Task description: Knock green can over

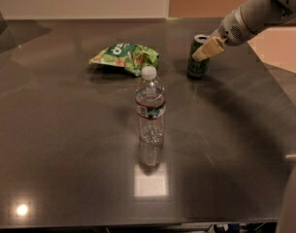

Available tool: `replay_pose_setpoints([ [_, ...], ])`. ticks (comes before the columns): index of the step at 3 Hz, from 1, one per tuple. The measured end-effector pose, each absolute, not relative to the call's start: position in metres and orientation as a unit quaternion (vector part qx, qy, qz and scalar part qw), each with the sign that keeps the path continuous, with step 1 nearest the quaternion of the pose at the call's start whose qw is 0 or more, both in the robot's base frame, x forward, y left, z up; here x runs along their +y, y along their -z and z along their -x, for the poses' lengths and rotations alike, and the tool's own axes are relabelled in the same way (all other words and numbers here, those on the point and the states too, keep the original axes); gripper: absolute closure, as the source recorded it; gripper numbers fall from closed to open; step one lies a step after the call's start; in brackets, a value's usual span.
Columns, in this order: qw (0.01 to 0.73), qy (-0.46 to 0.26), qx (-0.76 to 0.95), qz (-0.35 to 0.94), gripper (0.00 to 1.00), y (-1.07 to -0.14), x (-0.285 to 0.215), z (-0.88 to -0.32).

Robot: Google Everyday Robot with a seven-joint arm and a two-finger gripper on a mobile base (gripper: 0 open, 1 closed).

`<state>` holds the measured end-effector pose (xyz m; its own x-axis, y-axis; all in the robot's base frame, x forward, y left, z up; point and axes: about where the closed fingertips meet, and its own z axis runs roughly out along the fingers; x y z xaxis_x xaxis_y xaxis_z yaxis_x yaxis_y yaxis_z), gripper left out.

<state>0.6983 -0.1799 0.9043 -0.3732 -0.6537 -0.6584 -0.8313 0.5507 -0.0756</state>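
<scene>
- Can (pixel 196 66): upright on the far right of the desk (pixel 60 140), right of the bag (pixel 124 57) and well beyond the bottle (pixel 150 111).
- Pincer (pixel 209 49): at the can's upper right edge, apparently touching it; whether it is open or closed cannot be told.
- Risk: a push placed too high may slip over the rim and leave the can standing.
- Risk: a hard leftward shove may send the toppled can rolling into the bag.
</scene>
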Motion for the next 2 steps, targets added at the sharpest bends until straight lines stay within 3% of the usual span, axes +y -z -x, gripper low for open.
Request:
replay_pose_setpoints([
  [1,0.313,-0.130,0.810,0.479,0.87,-0.923,-0.174,-0.682],
  [2,0.268,-0.102,0.810,0.512,1.00,-0.945,-0.173,-0.656],
])
